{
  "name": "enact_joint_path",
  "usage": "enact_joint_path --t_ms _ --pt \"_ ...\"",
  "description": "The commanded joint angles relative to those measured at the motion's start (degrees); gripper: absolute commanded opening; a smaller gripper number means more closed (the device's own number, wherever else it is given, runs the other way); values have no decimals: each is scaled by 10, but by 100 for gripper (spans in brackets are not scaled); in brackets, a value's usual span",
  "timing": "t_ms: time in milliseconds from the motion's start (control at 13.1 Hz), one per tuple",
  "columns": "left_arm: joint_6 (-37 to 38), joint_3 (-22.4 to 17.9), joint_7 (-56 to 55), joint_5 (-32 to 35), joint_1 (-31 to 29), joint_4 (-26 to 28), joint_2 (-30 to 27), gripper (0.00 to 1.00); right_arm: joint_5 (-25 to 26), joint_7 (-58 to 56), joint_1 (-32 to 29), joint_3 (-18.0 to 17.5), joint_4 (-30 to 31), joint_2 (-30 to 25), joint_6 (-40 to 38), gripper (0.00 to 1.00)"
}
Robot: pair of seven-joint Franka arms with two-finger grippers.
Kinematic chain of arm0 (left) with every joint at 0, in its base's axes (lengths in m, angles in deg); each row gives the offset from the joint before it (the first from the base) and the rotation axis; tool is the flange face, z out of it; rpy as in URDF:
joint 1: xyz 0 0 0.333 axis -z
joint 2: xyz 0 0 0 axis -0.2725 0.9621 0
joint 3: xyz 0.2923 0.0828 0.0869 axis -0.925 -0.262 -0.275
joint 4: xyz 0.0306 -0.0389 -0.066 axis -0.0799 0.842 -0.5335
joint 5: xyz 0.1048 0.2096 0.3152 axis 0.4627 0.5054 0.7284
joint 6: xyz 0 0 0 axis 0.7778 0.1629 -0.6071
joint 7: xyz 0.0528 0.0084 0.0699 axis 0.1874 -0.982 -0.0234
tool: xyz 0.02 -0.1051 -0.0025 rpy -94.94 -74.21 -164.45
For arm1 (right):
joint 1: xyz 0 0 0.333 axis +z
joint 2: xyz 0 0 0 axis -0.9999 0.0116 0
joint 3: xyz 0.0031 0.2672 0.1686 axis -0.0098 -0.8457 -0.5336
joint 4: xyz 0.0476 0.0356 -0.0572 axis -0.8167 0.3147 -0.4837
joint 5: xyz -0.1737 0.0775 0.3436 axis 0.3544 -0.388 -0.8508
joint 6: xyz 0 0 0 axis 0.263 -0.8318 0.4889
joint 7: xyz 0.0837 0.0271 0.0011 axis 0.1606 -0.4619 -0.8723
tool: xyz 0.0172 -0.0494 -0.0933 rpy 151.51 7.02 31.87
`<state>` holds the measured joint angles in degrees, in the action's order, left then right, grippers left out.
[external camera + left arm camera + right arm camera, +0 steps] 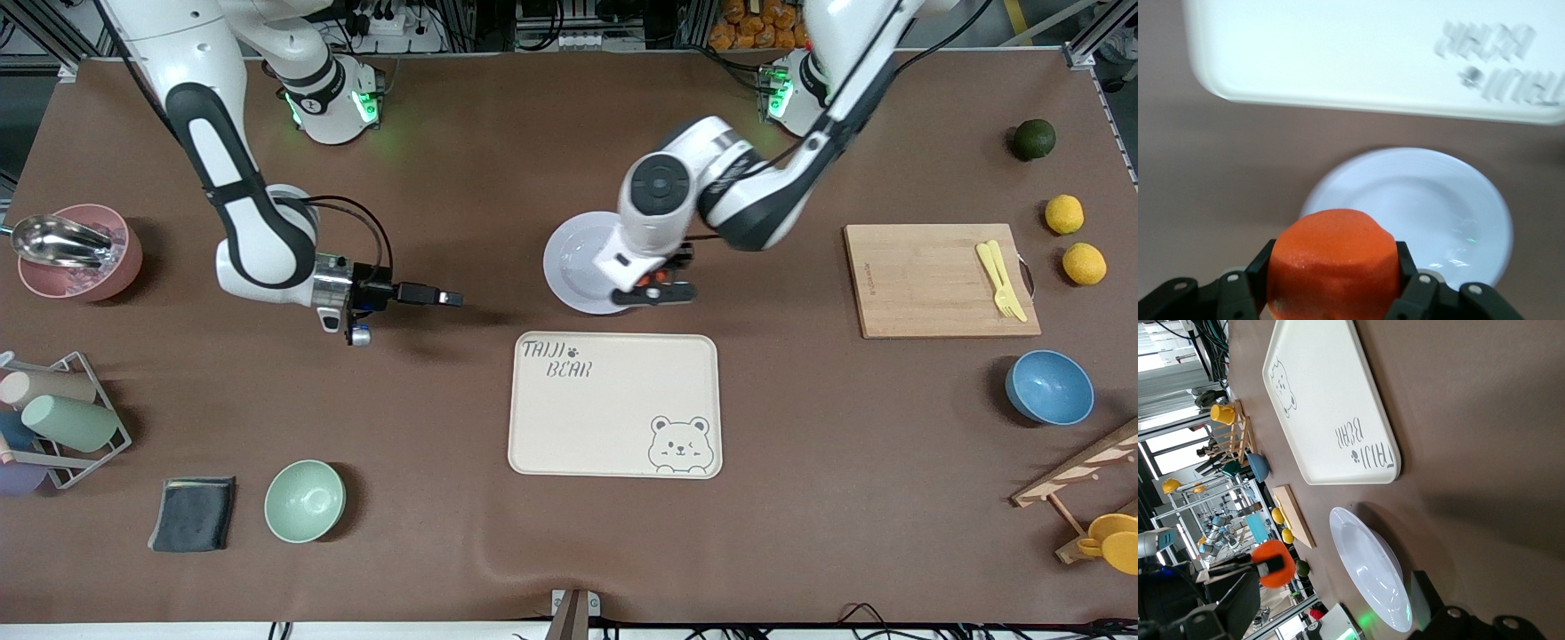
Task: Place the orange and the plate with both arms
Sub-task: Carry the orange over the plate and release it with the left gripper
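A robotics lab: aluminium framing [1092, 36] and cabling [391, 18] edge the table [498, 160].

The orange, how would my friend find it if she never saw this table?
Start at the cream bear tray in the table's middle, then the round white plate farther from the camera. Above the plate's edge, the left claw is shut on the orange. It's red-orange, unlike the yellow lemons.

The cream tray [613, 404] bears the words "TAIJI BEAR" with a small paw print in one corner; a drawn bear face sits in the corner diagonal to it. The cutting board's [925, 284] small edge mark is unreadable
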<state>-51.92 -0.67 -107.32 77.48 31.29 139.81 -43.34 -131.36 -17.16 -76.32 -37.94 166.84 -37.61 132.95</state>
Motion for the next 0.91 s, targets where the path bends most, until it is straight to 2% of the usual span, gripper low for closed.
enact_joint_path --t_ms 0,76,305,457,533,609,685,761,838 --pt "17 -20 -21 2 49 -70 80 10 -20 -17 11 3 10 1 7 100" --pt "16 -31 -21 2 61 -70 86 10 -21 -17 16 3 12 1 7 100" --pt "10 -66 -22 1 103 -71 105 11 -72 -76 31 3 29 6 26 100" --pt "4 -91 -22 0 130 -71 112 12 -87 -82 45 3 32 9 27 100" --pt "-2 -95 -22 0 137 -71 115 16 -101 -87 54 3 33 9 28 100" --pt "-8 -96 -23 0 139 -71 119 35 -124 -92 66 3 33 8 32 100" --pt "-12 -96 -26 0 139 -72 121 70 -133 -100 75 3 35 9 43 100" --pt "-14 -96 -32 0 140 -73 122 100 -134 -103 79 2 35 10 55 100" --pt "-14 -96 -35 0 140 -73 119 100 -134 -104 86 3 35 10 57 100"
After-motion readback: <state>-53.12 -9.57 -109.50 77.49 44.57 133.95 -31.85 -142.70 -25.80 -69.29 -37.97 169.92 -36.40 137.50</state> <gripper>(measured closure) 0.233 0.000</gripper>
